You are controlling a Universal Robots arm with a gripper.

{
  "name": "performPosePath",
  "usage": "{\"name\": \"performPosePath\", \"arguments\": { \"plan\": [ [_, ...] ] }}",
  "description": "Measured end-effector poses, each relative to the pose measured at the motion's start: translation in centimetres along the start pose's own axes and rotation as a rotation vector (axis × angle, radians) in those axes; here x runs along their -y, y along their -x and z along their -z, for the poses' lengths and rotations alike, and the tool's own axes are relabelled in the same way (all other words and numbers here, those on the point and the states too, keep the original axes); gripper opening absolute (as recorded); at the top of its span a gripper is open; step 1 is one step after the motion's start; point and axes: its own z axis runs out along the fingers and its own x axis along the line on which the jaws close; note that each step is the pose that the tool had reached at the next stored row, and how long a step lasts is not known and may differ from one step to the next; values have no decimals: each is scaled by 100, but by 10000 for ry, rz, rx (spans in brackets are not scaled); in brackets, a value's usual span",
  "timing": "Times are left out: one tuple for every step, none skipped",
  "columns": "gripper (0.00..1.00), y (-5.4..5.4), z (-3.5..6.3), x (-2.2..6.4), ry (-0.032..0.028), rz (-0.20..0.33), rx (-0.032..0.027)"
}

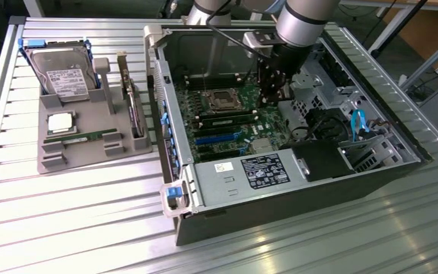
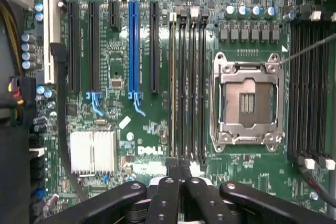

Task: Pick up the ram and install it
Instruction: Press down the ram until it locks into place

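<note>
Wrist view: the black metal fingers point(image 2: 167, 192) are pressed together with no gap between their squared tips and nothing clamped in them. The gripper point(image 2: 178, 167) hangs over one end of a bank of four long, narrow memory slots point(image 2: 191, 87). Three of the slots are plain black plastic channels. The one nearest the blue slot point(image 2: 133, 51) looks filled: a thin pale edge runs its whole length, which seems to be the ram point(image 2: 172, 87) seen edge-on and seated upright. The fingertips are just beside its end; I cannot tell whether they touch it.

Beside the slots sits the square processor socket point(image 2: 247, 103), an open bright steel frame round a dark pin field. The motherboard point(image 2: 157, 129) is dull green and crowded with small parts, including a ribbed silver heat sink point(image 2: 93, 150).

In the exterior view the gripper point(image 1: 264, 100) reaches down into the open grey metal case point(image 1: 203, 188), and the ram point(image 1: 225, 121) shows as a slim green strip among the black slots.

Well apart, on the slatted metal surface point(image 1: 67, 217), a grey moulded tray point(image 1: 89, 162) holds a hard drive point(image 1: 63, 77) (propped on edge), a square silver chip point(image 1: 61, 122), an upright card point(image 1: 132, 105) and a second green stick point(image 1: 82, 137) lying flat.
</note>
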Motion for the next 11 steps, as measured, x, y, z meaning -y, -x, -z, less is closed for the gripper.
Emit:
{"name": "performPosePath", "arguments": {
  "plan": [
    [10,0,23,56,0,0,22],
    [10,-1,41,133,5,2,73],
    [10,0,43,148,6,2,79],
    [10,-1,43,148,6,2,78],
    [10,-1,43,148,6,2,78],
    [10,-1,43,148,6,2,79],
    [10,-1,43,148,6,2,78],
    [10,-1,43,147,7,2,78],
    [10,-1,43,147,6,2,79],
    [10,-1,43,147,6,2,79],
    [10,-1,43,148,6,-38,79]
  ]
}}
